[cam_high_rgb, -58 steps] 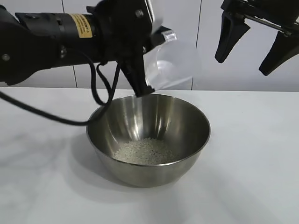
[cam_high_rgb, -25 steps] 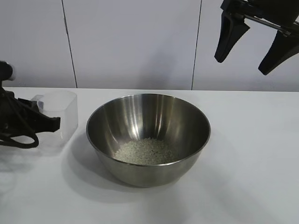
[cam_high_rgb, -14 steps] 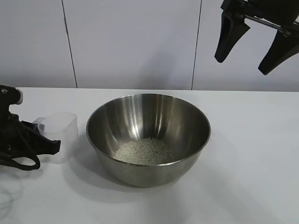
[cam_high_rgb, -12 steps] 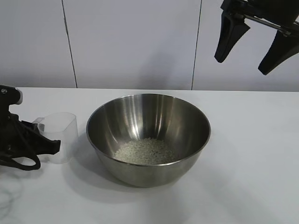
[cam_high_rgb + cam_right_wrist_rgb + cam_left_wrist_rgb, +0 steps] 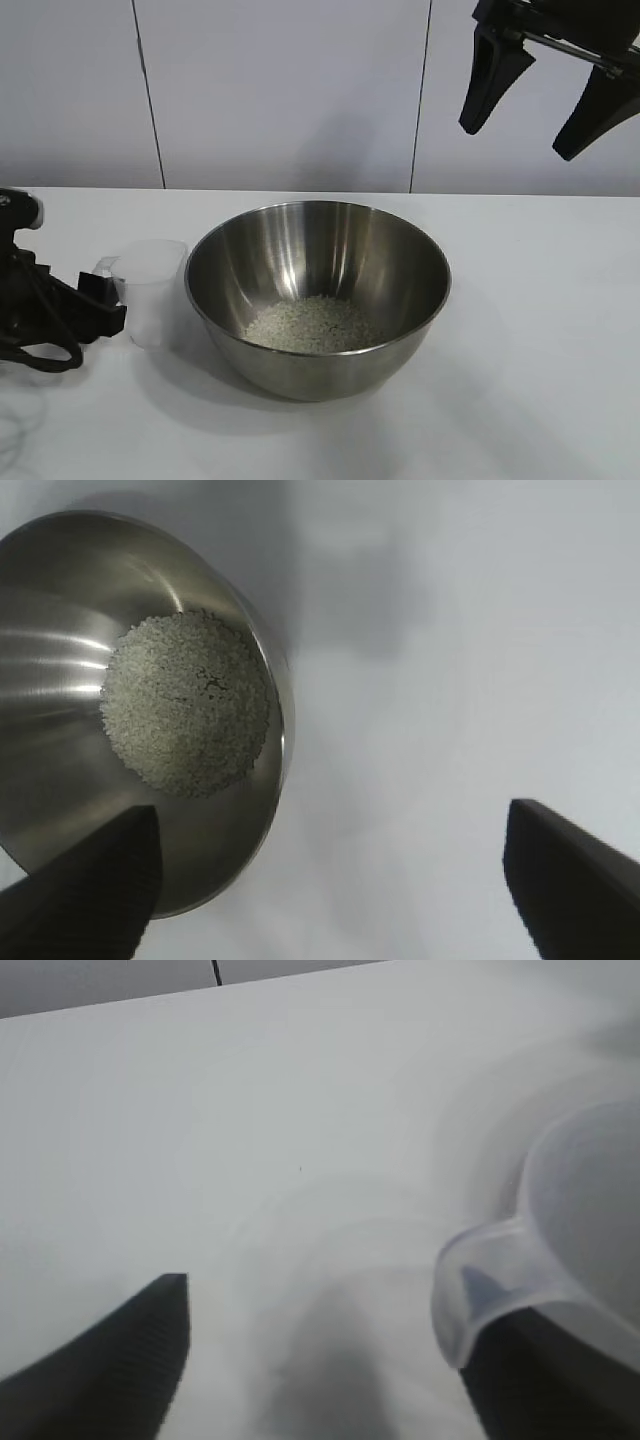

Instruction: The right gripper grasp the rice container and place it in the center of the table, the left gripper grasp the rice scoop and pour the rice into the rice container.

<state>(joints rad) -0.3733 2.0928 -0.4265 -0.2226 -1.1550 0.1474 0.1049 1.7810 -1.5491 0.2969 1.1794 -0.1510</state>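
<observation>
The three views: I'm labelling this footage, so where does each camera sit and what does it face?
Exterior: faces the arms across the table; left gripper by the rice scoop, right gripper raised.
Left wrist: looks down at the scoop, own fingertips showing.
Right wrist: looks down at the rice in the rice container, shared with the exterior.

The rice container [image 5: 318, 296] sits mid-table [image 5: 540, 340], the rice [image 5: 312, 325] inside it. The rice scoop [image 5: 152, 292] stands at its nine o'clock, just beside.

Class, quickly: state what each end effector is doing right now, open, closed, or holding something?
Left end effector: open, low on the table beside the rice scoop, holding nothing.
Right end effector: open, raised above the table, empty.
</observation>
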